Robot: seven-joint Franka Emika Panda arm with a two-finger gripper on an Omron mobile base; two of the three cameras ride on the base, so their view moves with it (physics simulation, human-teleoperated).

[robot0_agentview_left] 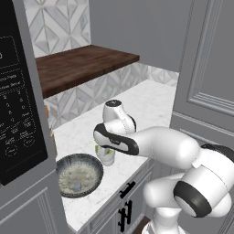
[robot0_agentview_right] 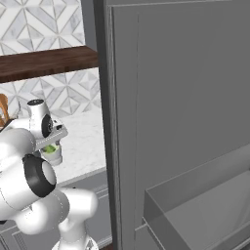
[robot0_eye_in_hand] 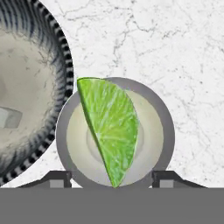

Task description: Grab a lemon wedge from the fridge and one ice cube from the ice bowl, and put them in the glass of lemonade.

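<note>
The lemon wedge point(robot0_eye_in_hand: 111, 127) is bright yellow-green and lies across the mouth of the glass of lemonade point(robot0_eye_in_hand: 164, 127), its tip at the near rim. My gripper point(robot0_eye_in_hand: 111, 180) hangs straight above the glass. It is open, the fingertips point(robot0_eye_in_hand: 57, 180) standing wider than the wedge and apart from it. From the left base view, the glass point(robot0_agentview_left: 107, 157) stands on the counter under my hand, right beside the ice bowl point(robot0_agentview_left: 78, 174). An ice cube point(robot0_eye_in_hand: 8, 117) lies inside the bowl point(robot0_eye_in_hand: 26, 100). The fridge door point(robot0_agentview_right: 171, 97) stands open at the right.
A black microwave panel point(robot0_agentview_left: 13, 114) fills the left side, close to the bowl. A dark wooden shelf point(robot0_agentview_left: 82, 64) runs above the white marble counter point(robot0_agentview_left: 146, 105). Cabinet fronts with black handles point(robot0_agentview_left: 125, 212) sit below the counter edge.
</note>
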